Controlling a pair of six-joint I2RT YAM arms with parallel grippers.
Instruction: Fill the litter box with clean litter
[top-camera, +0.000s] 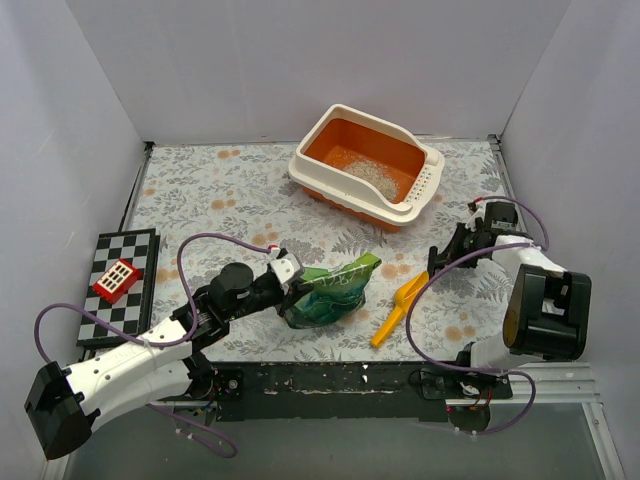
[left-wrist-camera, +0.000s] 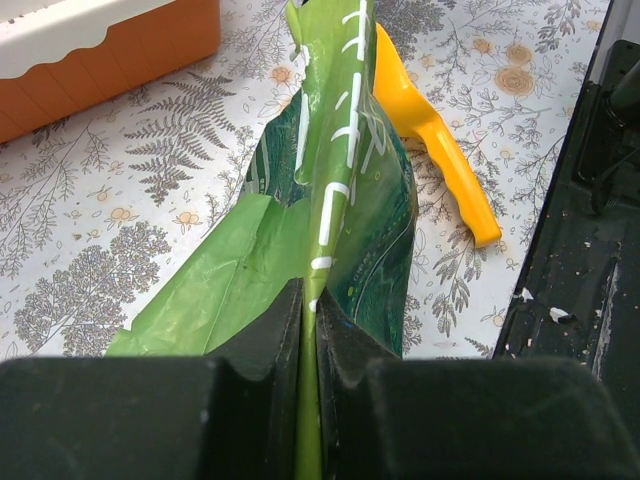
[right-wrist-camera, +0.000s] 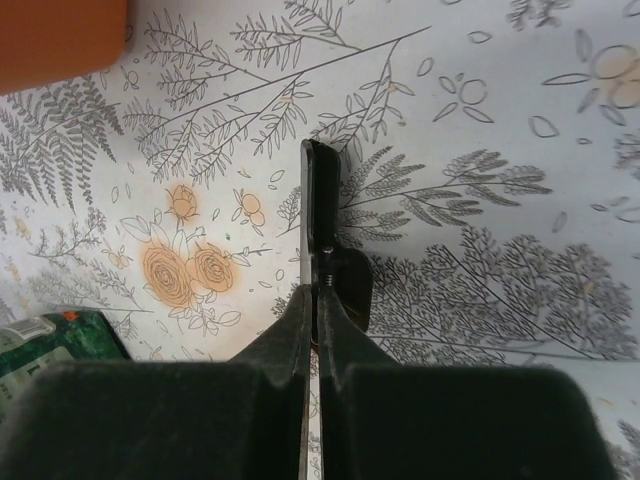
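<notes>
The litter box (top-camera: 330, 180) stands at the back middle, white outside and orange inside, with a small heap of clean litter (top-camera: 372, 174) in it. Its corner shows in the left wrist view (left-wrist-camera: 100, 50) and the right wrist view (right-wrist-camera: 60, 35). My left gripper (top-camera: 293, 290) is shut on the top edge of the green foil bag (top-camera: 330, 292), which stands on the table; the foil runs between the jaws in the left wrist view (left-wrist-camera: 310, 310). My right gripper (top-camera: 447, 252) (right-wrist-camera: 318, 300) is shut on a thin black tool (right-wrist-camera: 322, 200), seemingly scissors, above the table right of the bag.
A yellow-orange scoop (top-camera: 400, 308) (left-wrist-camera: 440, 150) lies between the bag and my right gripper. A chessboard (top-camera: 135, 255) with a small red item (top-camera: 116, 279) lies at the left. White walls enclose the floral table.
</notes>
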